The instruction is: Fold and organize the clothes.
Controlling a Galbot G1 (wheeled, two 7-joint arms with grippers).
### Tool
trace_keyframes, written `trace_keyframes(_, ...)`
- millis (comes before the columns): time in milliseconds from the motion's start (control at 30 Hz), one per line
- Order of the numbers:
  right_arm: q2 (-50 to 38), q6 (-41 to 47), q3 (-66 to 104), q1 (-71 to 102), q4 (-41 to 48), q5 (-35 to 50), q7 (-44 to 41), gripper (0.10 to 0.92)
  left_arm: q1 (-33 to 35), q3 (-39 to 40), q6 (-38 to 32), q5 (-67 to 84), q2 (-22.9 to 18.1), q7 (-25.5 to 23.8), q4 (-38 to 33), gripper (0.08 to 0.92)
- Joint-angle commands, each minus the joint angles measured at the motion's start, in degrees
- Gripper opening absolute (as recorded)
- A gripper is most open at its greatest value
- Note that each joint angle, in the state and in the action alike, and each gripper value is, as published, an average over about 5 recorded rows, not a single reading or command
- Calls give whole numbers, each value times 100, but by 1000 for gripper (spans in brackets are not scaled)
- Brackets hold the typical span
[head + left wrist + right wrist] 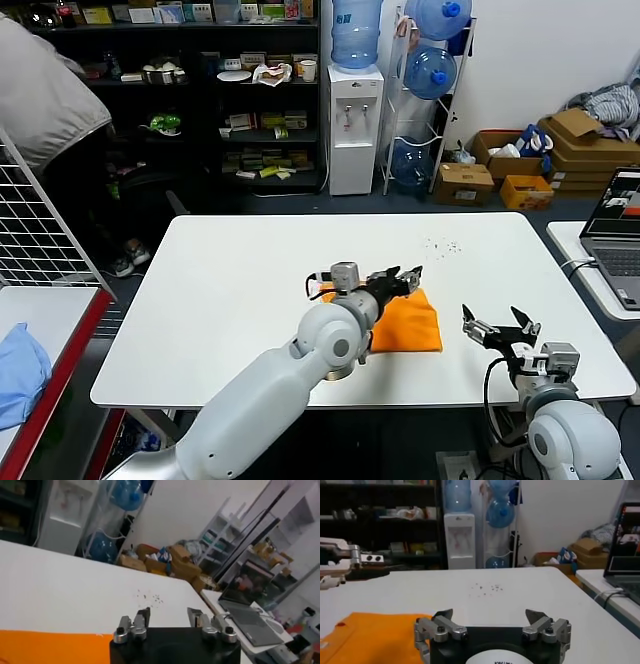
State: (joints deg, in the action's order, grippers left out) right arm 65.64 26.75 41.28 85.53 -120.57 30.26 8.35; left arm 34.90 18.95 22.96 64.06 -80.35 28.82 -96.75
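The bright orange t-shirt (407, 323) lies folded into a compact rectangle near the middle of the white table (230, 300). My left gripper (400, 278) is open and empty, hovering over the shirt's far edge. My right gripper (498, 326) is open and empty, just right of the shirt near the table's front edge. The shirt shows as an orange strip in the left wrist view (50, 647) and as an orange patch in the right wrist view (370, 635). The left gripper also shows far off in the right wrist view (340, 562).
A scatter of small dark specks (440, 246) lies on the table's far right. A laptop (622, 230) sits on a side table to the right. A light blue cloth (20, 370) lies on a red-edged table at left. A wire rack (40, 220) stands behind it.
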Motion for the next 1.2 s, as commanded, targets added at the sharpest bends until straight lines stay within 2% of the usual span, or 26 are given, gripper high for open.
trace_keyframes(33,62,-1781,91,78,339,-468,-727,921,2480,-2248,-848,-2282,1649,-1722,-1712,572)
trace_keyframes(100,138,-1970,156,114,409,-450,-778,921,3352,-2922,-1402,-3011,1816,-2318,-1873,633)
trace_keyframes(200,284,-2126,247,184,422,-327,-851,921,4464,-3798,-2076,-3740,1767,-2922,-2026,720)
trace_keyframes(400,640,-2468,459,554,307,-468,-1053,921,5719,-4850,-3210,-4401,1123,-3549,-2058,881)
trace_keyframes(567,988,-3007,555,1049,204,-913,-1299,921,6087,-5246,-3665,-4624,758,-3802,-2032,919)
trace_keyframes(767,1316,-3557,431,1387,282,-1604,-1469,921,6286,-5259,-3757,-5172,651,-3746,-2015,921)
trace_keyframes(1200,1446,-3550,563,1449,425,-1617,-1477,921,6463,-5155,-3437,-5471,460,-3447,-2229,921)
